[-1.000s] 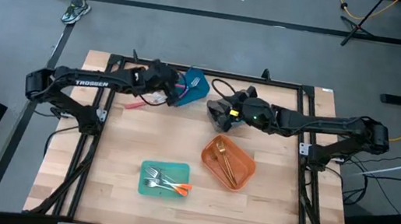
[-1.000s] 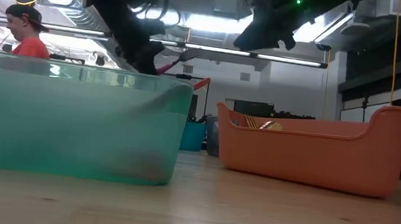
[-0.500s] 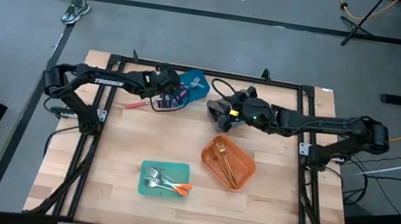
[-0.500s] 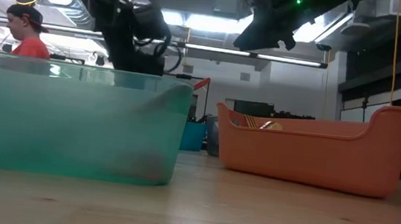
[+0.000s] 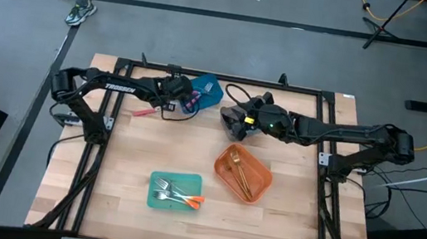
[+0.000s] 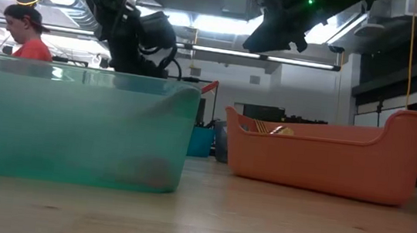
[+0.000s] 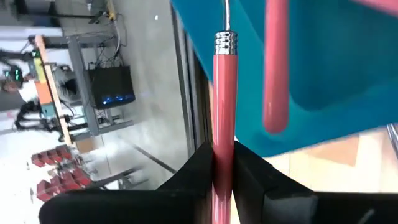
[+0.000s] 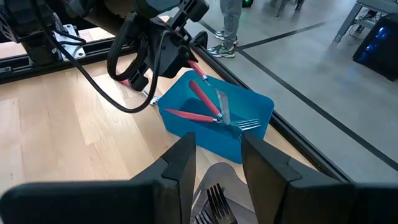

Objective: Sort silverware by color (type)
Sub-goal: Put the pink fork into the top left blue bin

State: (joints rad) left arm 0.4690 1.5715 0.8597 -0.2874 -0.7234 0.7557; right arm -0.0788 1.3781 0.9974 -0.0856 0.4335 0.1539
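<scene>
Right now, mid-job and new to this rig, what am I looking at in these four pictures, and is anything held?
Two dark robot arms work over a wooden table. One picture looks straight down, one looks level across the tabletop, and each wrist carries a camera. The left gripper is at the blue bin, shut on a pink-handled utensil; that bin holds other pink-handled pieces. The right gripper hovers open and empty over the grey bin, which has a fork in it. Nearer the front, the orange bin holds gold utensils, and the teal bin holds forks. One pink utensil lies loose on the table.
</scene>
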